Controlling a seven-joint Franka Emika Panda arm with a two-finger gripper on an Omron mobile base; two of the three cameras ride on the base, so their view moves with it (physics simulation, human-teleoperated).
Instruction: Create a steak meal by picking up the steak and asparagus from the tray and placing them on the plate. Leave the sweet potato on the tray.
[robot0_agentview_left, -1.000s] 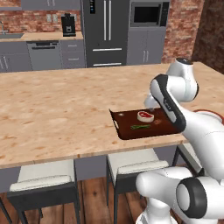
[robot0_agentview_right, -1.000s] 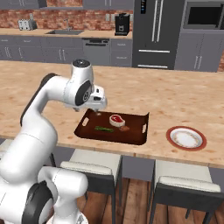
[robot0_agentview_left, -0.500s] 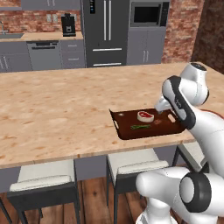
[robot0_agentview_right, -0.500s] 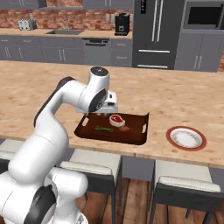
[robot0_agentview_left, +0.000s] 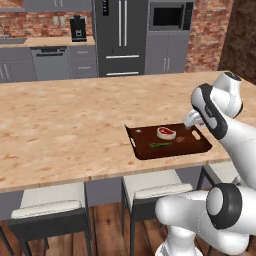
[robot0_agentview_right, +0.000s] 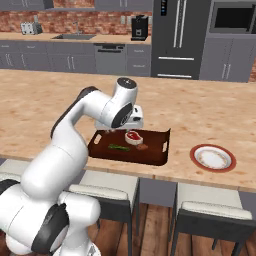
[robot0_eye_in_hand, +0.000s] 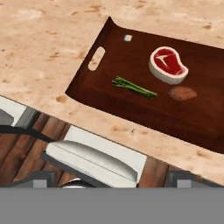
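A long wooden counter (robot0_agentview_left: 75, 125) runs across a grey kitchen with brick walls, stools (robot0_agentview_left: 47, 207) tucked beneath its near edge. Nearest on it, close to that edge, lies the tray (robot0_eye_in_hand: 109, 48), and all three foods rest on it: the asparagus (robot0_eye_in_hand: 133, 87) toward the near side, the sweet potato (robot0_eye_in_hand: 183, 93) just beside it, and the steak (robot0_eye_in_hand: 168, 64) a little farther in, none of them touching another. In the right base view the plate (robot0_agentview_right: 212, 158) sits bare on the counter, apart from the tray on its left. The gripper (robot0_agentview_right: 131, 123) hangs above the tray's near side, short of the steak (robot0_agentview_right: 133, 136) and apart from it; its fingers are too hidden by the wrist to say whether they are spread or closed, and nothing appears to be held. In the left base view the wrist reaches in from the right over the tray (robot0_agentview_left: 145, 150), close to the steak (robot0_agentview_left: 166, 132). Beyond the counter stand a dark fridge (robot0_agentview_left: 120, 35), a microwave (robot0_agentview_left: 170, 15) and a coffee maker (robot0_agentview_left: 77, 27). My judgement is that the task has barely begun: the arm is approaching for the first pick, probably the steak. The next move calls for descending straight over the steak with fingers apart, closing across its narrow width, and keeping clear of the sweet potato, which must stay put.
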